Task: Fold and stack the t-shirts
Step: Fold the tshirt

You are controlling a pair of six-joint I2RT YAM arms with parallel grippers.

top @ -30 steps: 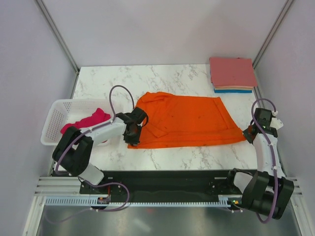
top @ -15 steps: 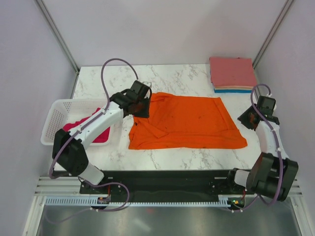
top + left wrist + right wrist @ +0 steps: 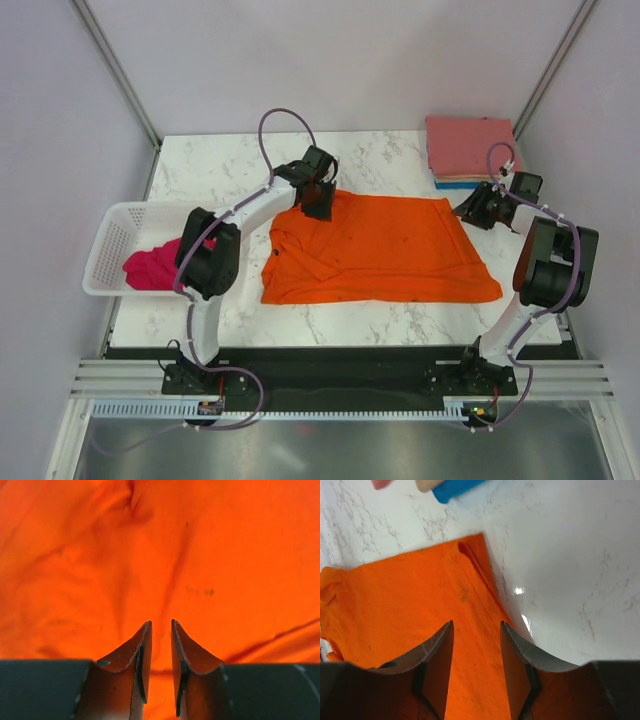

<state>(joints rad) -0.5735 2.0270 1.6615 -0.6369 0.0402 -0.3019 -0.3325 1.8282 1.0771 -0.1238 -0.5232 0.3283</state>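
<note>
I count 5 t-shirts in all. One bright orange t-shirt (image 3: 390, 250) of soft cloth lies opened flat in the middle of the white marble-pattern table (image 3: 220, 170). Its surface is smooth w/ some shallow wrinkles, and it is bunched at the left side. One magenta-pink t-shirt (image 3: 150, 268) sits crumpled in the white plastic lattice basket (image 3: 108, 225), which stands at the left edge of the table. The other 3 are folded to neat squares and make one stack at the far right corner. There the salmon-pink folded t-shirt (image 3: 470, 145) is on top, the peach folded t-shirt (image 3: 425, 484) is under it, and the blue folded t-shirt (image 3: 460, 487) is at the bottom. Of the lower two only thin edges show.

There are 2 arms and 2 grippers, both at the far side of the orange shirt. The left gripper (image 3: 161, 626) is low over the far left corner. Its curved, tapered fingers (image 3: 131, 652) stand nearly together, w/ only a narrow slit between the tips, and orange cloth fills the whole wrist view behind them. They do not pinch a fold of it but only hang above. The right gripper (image 3: 476, 625) is at the far right corner of the same shirt, near the stack. Its fingers (image 3: 437, 655) are clearly spread apart w/ nothing between them. Under them I see the straight hem of the shirt and the glossy table beside it.
</note>
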